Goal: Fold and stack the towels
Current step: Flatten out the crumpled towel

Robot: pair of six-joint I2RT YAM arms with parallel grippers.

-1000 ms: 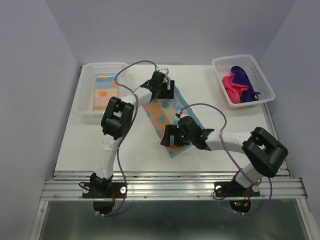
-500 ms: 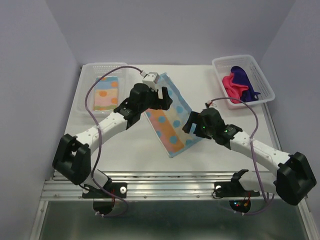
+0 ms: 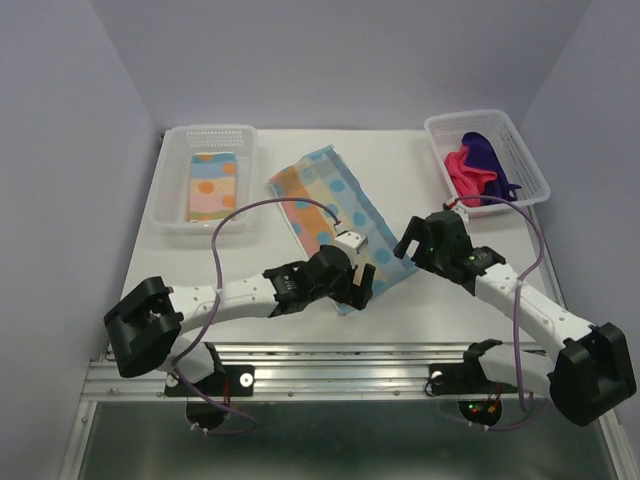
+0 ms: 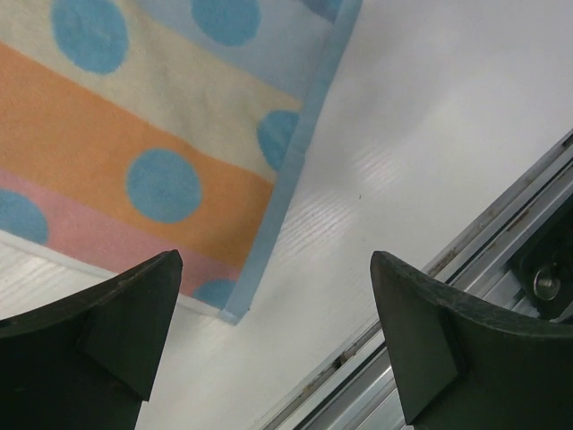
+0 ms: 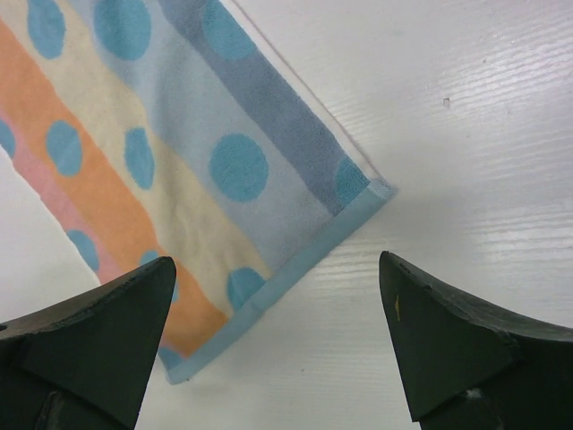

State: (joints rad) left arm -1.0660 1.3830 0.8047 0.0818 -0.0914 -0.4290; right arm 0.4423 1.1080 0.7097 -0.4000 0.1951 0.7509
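A striped, polka-dotted towel (image 3: 325, 205) lies flat and slantwise in the middle of the table. My left gripper (image 3: 358, 290) hangs open over its near corner; in the left wrist view that towel (image 4: 152, 134) fills the upper left and my left gripper (image 4: 273, 258) holds nothing. My right gripper (image 3: 412, 242) stands open just right of the towel's right-hand corner, and the right wrist view shows this towel (image 5: 179, 152) between the spread fingers of the right gripper (image 5: 275, 262). A second striped towel (image 3: 213, 187) lies folded in the left basket. Pink (image 3: 466, 168) and purple (image 3: 490, 155) towels lie crumpled in the right basket.
The left white basket (image 3: 172, 205) stands at the back left and the right white basket (image 3: 525, 150) at the back right. A metal rail (image 3: 350, 375) runs along the table's near edge, close in front of the left gripper, and shows as the rail (image 4: 501, 233) in the left wrist view.
The left gripper has swung from the towel's far end down to its near corner. The right gripper has shifted right, off the towel. The towel now lies uncovered and flat.
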